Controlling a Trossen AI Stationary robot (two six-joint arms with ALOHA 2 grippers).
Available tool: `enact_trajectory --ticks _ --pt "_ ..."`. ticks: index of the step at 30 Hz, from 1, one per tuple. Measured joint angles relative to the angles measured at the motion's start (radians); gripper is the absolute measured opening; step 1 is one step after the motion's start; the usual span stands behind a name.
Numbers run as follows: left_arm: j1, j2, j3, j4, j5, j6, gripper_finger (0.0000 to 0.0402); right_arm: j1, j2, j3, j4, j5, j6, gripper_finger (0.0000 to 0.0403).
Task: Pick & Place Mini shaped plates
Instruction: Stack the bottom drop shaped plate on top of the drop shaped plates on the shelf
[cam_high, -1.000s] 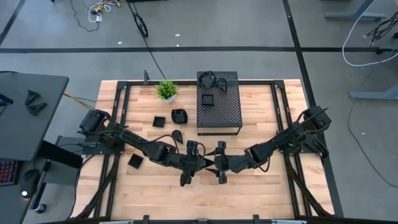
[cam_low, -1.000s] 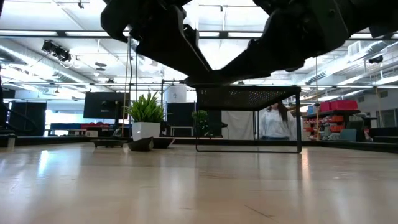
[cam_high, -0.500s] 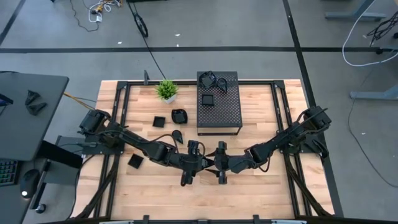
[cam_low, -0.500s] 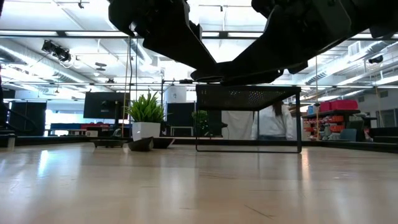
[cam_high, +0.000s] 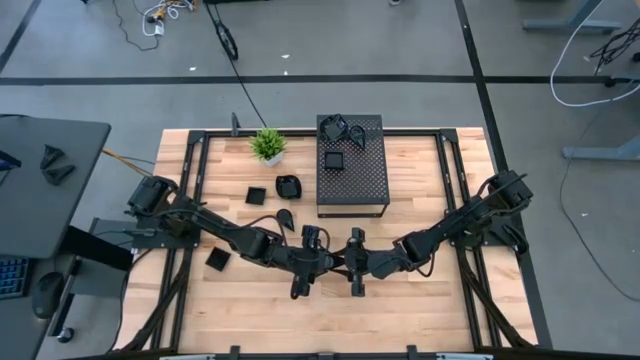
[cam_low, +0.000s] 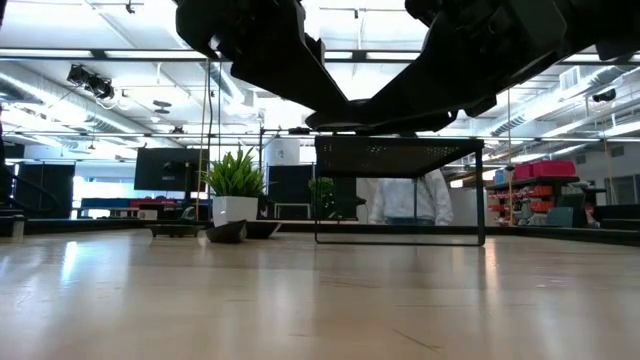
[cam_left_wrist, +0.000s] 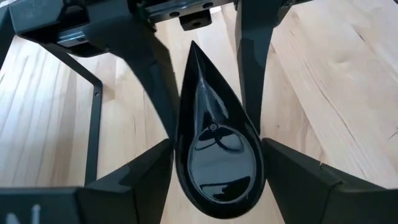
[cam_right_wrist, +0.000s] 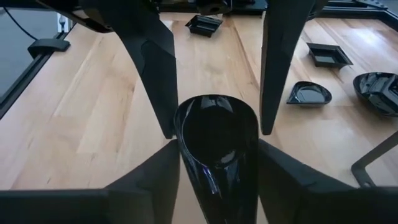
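We see the left gripper (cam_high: 322, 262) and right gripper (cam_high: 341, 263) meeting tip to tip above the near middle of the table (cam_high: 440, 310), a teardrop plate (cam_left_wrist: 214, 140) between them. The left gripper's fingers (cam_left_wrist: 137, 180) clamp the plate's round end, while the right gripper's fingers (cam_right_wrist: 281, 59) flank its pointed end; whether they press it we cannot tell. Other mini plates (cam_high: 257, 195) lie left of the perforated box (cam_high: 352, 170), with more on its top.
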Motion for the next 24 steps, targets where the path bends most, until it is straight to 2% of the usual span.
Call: enact_trajectory --ticks 5,12,16,19,24 --pt "0.004 0.000 0.000 0.000 0.000 0.003 0.0266 0.000 0.000 0.000 0.002 0.000 0.000 0.0159" --pt "0.010 -0.017 -0.002 -0.006 0.000 0.008 0.0320 0.000 0.000 0.000 -0.020 0.000 0.034 0.0168" --pt "0.009 -0.077 -0.002 -0.029 -0.010 0.010 0.0337 0.001 -0.001 0.000 -0.061 -0.014 0.104 0.0169" --pt "0.008 -0.145 -0.001 -0.109 -0.073 0.008 0.0341 0.003 -0.021 -0.001 -0.077 -0.027 0.173 0.0169" --pt "0.006 -0.253 -0.001 -0.370 -0.273 -0.088 0.0341 0.028 -0.098 -0.001 -0.084 -0.002 0.208 0.0169"
